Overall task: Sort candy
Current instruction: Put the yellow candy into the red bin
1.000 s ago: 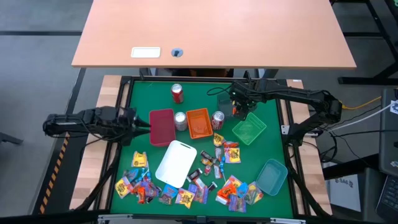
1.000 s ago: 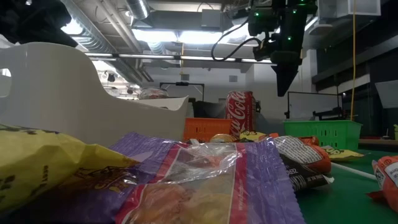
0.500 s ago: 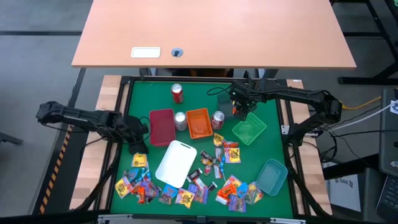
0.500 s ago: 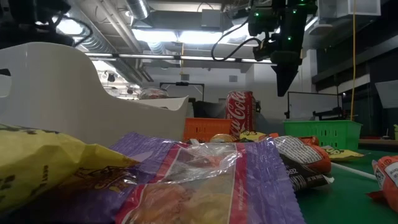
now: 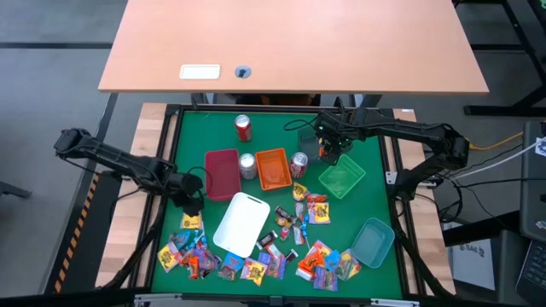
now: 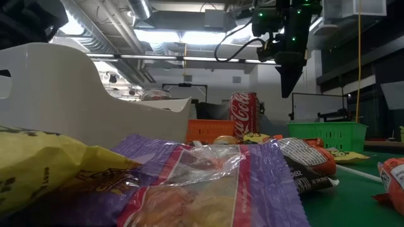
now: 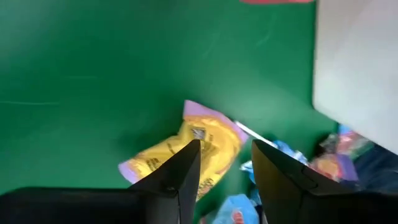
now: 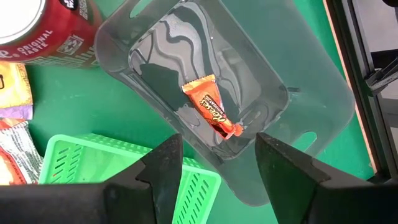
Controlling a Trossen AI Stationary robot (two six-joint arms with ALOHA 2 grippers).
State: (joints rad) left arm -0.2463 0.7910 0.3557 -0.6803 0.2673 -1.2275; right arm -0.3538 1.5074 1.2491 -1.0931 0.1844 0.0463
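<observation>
Many small wrapped candies lie on the green mat near the front: a left pile (image 5: 192,251), a middle group (image 5: 299,213) and a right pile (image 5: 328,263). My left gripper (image 5: 189,203) is open and points down over a yellow candy with purple ends (image 7: 186,149), which lies flat on the mat; the fingers stand above it without touching. My right gripper (image 5: 328,147) is open and empty, hanging over a clear grey tray (image 8: 249,81) in which one orange candy (image 8: 211,107) lies. It also shows high in the low view (image 6: 289,69).
A maroon tray (image 5: 222,173), orange tray (image 5: 273,168), green basket (image 5: 341,176), teal tray (image 5: 373,241) and white tray (image 5: 242,223) stand on the mat. Three soda cans (image 5: 243,128) (image 5: 247,164) (image 5: 299,164) stand among the far trays. Bare mat lies at the far left.
My left gripper has swung from beside the maroon tray toward the table's near edge and has turned to point down over the left candy pile. My right gripper has kept still.
</observation>
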